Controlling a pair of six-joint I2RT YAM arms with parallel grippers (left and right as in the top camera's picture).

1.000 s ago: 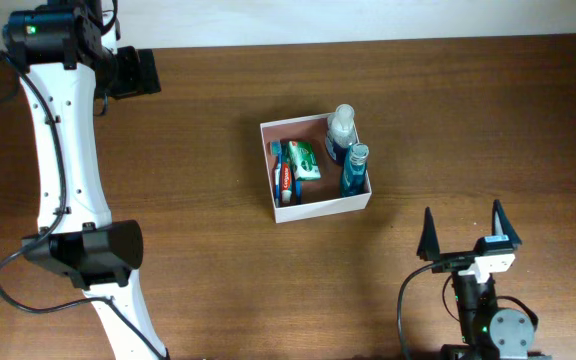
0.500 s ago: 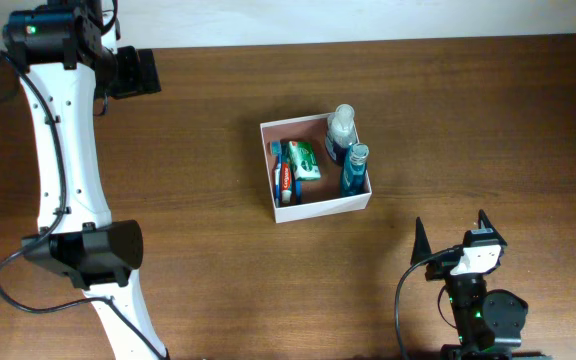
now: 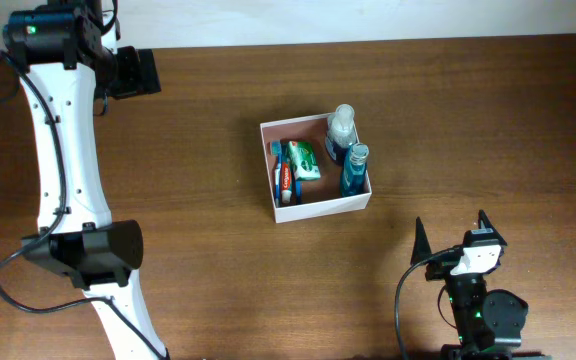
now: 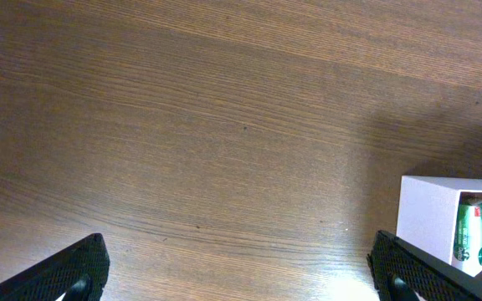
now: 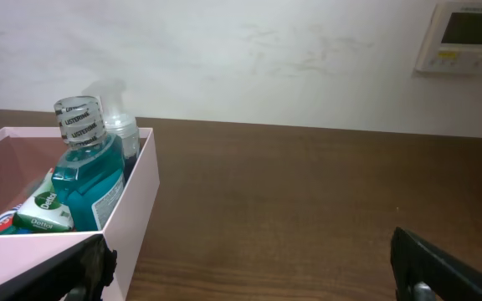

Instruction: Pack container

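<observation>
Right gripper (image 3: pixel 450 222) stands released, its two dark fingers spread wide and holding nothing. It sits on the near side of the container (image 3: pixel 323 208), off to the right and well apart from it. Its arm is folded low and compact, with the fingers aimed toward the far side of the table (image 3: pixel 488 100). The wrist camera looks almost level across the wood at the container's near corner, with a pale wall behind.

Left gripper (image 4: pixel 237 251) is also spread wide and empty, with a finger in each lower corner of its own view and bare wood between them. Its white arm (image 3: pixel 63 150) stretches from the near left up to the far left, well away from the container. The wrist is bent so the camera looks straight down, catching only one white corner of the container at the right edge.

The container rests flat near the middle of the table, open side up. It is close to square, so it has no clear long side, and its walls are turned slightly off the table's edges. Inside, a blue mouthwash bottle (image 3: pixel 354 168) and a clear spray bottle (image 3: pixel 342 126) stand upright along the right wall. A green packet (image 3: pixel 304 160) and a toothpaste tube (image 3: pixel 284 182) lie flat toward the left wall, their lengths running from near to far.
</observation>
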